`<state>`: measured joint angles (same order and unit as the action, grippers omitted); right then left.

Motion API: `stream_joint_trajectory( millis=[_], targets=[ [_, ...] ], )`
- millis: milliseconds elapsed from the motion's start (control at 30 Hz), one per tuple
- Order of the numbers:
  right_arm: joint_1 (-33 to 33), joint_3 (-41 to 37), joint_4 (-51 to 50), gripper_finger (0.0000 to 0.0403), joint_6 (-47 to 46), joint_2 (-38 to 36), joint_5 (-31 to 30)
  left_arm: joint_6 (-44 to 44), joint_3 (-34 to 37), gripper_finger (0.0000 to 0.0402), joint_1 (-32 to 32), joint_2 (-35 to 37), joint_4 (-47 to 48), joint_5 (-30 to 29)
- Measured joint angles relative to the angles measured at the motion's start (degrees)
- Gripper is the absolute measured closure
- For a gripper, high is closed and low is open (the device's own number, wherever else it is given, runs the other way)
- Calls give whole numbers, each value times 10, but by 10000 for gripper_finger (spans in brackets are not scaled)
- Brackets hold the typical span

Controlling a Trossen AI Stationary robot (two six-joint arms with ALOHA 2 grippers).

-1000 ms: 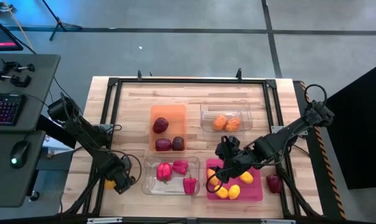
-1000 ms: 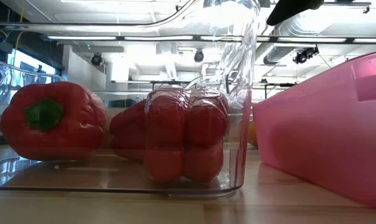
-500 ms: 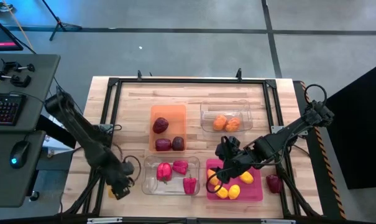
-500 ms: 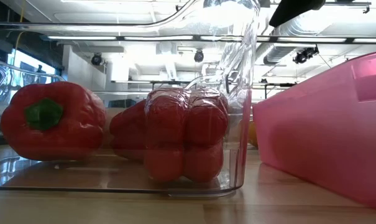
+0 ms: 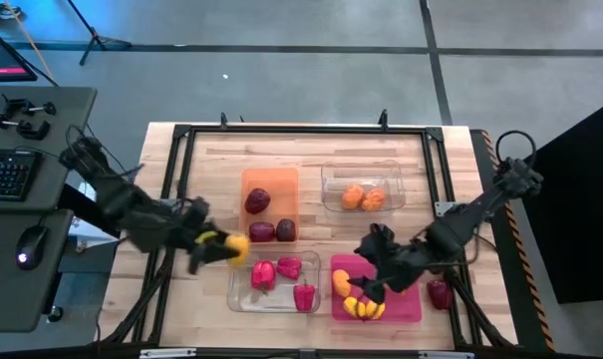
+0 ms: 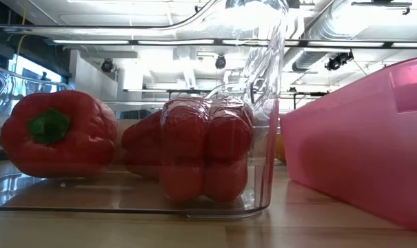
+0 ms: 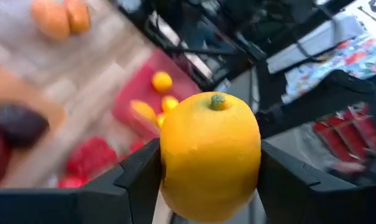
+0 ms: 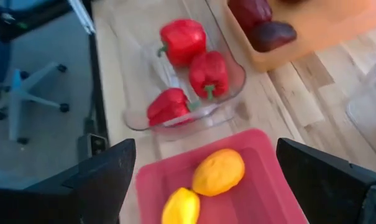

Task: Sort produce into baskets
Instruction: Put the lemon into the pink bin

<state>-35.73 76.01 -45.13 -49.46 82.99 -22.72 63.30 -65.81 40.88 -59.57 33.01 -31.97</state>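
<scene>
- The left gripper (image 5: 218,247) is clamped on a yellow lemon (image 5: 236,245) — the left wrist view shows the fruit (image 7: 210,154) wedged between the two dark fingers, stem end up.
- That gripper hangs over the table (image 5: 211,150) near its left edge, just beside the clear basket of peppers (image 5: 239,295) and the front end of the orange basket (image 5: 271,181).
- The right gripper (image 5: 373,287) sits above the pink basket (image 5: 406,306) near the table's front edge, jaws spread wide with nothing between them; its wrist view looks down on two lemons in that basket (image 8: 256,186).
- Pink basket: several lemons (image 5: 363,308) in a cluster toward its front-left part.
- The clear basket in front holds three red peppers (image 5: 279,277); the low view shows them close up through the clear wall (image 6: 263,124).
- The orange basket holds three dark maroon round pieces (image 5: 258,200), two of them at its front end.
- The second clear basket (image 5: 331,179), toward the back right of the table, holds orange round fruits (image 5: 363,197).
- One maroon piece (image 5: 439,294) lies loose on the table near the front right corner, just beside the pink basket.
</scene>
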Motion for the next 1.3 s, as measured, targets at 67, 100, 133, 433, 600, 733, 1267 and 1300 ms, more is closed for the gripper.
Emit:
stream_joint_trajectory(
  millis=[67,100,133,433,600,733,1267,1300],
  targets=[
    [-17,0,5,24,0,-12,-20,-39,2,196,-37,-29,-30,19],
    [-25,0,7,24,0,-18,-33,-57,2,196,-55,-49,-44,33],
    [-33,0,8,24,-1,-25,-46,-74,2,196,-71,-72,-62,52],
    [-69,0,16,24,-15,-75,-128,-228,-1,196,-197,-346,-489,239],
    [-72,0,16,24,-8,-97,-148,-209,-46,195,-230,-482,-600,264],
    [-72,0,16,24,-5,-104,-162,-179,-78,195,-245,-545,-599,266],
    [-70,0,15,24,-5,-103,-183,-181,-107,165,-294,-591,-600,349],
    [-70,0,14,24,-5,-103,-186,-189,-114,155,-294,-591,-601,351]
  ],
)
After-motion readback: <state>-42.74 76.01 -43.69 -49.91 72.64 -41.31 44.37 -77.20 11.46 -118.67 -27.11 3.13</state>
